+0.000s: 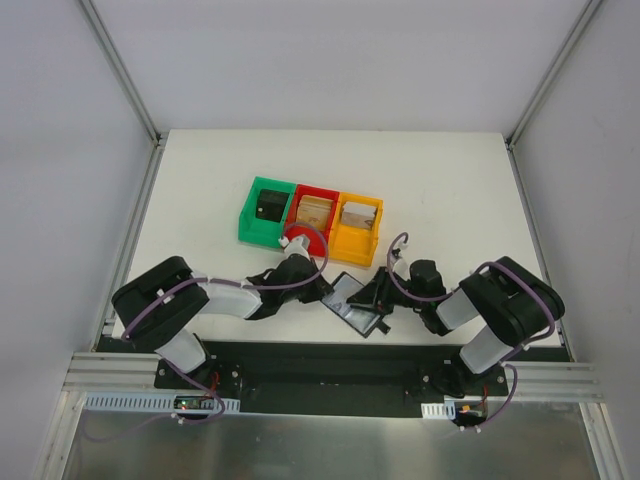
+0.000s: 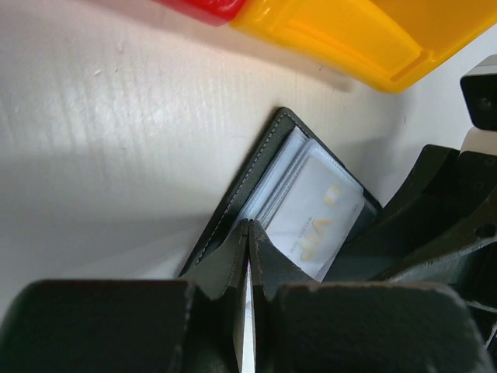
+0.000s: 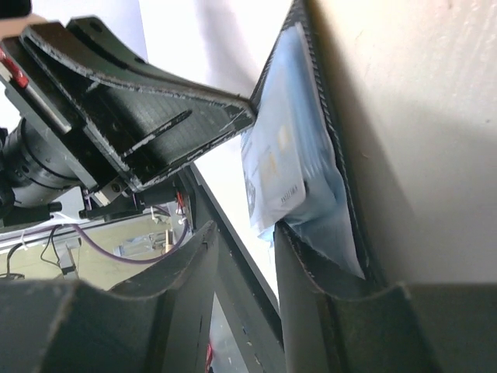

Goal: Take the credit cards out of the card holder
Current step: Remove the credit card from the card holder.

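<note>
The black card holder [image 1: 352, 298] lies open on the table between my two grippers. Its stitched edge [image 2: 256, 167] and clear sleeves show in the left wrist view. A pale credit card with gold lettering [image 2: 318, 221] sticks partly out of the sleeves. My left gripper [image 2: 248, 227] is shut, and its tips rest on the holder's left side. My right gripper [image 3: 245, 228] is open at the holder's other side. Its right finger [image 3: 307, 268] lies against the sleeves, just under the card's loose corner [image 3: 272, 186]. Nothing sits between its fingers.
Three joined bins stand behind the holder: green [image 1: 266, 208] with a black block, red [image 1: 312, 212] and yellow [image 1: 358, 222] with tan items. The red bin's front [image 1: 302, 240] lies by the left wrist. The table's front edge runs just below the holder.
</note>
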